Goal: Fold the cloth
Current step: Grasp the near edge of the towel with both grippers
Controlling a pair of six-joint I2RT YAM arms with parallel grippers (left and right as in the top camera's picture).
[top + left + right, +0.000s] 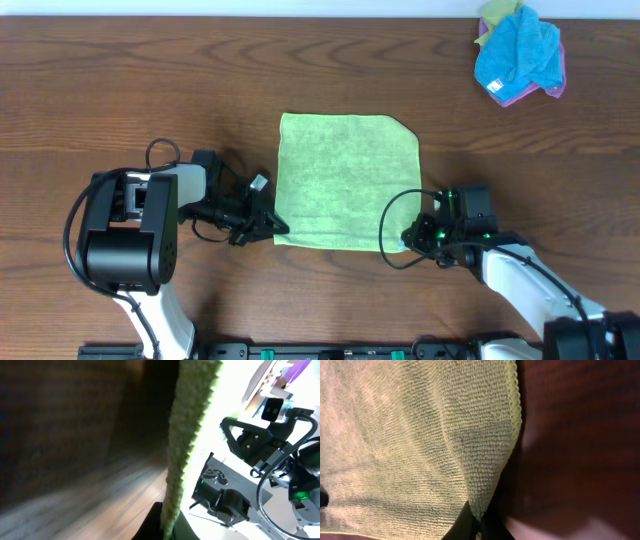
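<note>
A light green cloth (pixel 348 178) lies flat in the middle of the wooden table. My left gripper (pixel 272 227) is shut on the cloth's near left corner. In the left wrist view the cloth edge (pixel 187 445) runs up from between the fingers (pixel 167 525). My right gripper (pixel 412 240) is shut on the cloth's near right corner. In the right wrist view the corner (pixel 480 495) is pinched between the fingers (pixel 478 527) and slightly raised off the table.
A pile of blue, pink and yellow cloths (pixel 518 52) sits at the far right corner of the table. The brown wooden tabletop (pixel 130 90) surrounds the green cloth. The arms' bases stand at the near edge.
</note>
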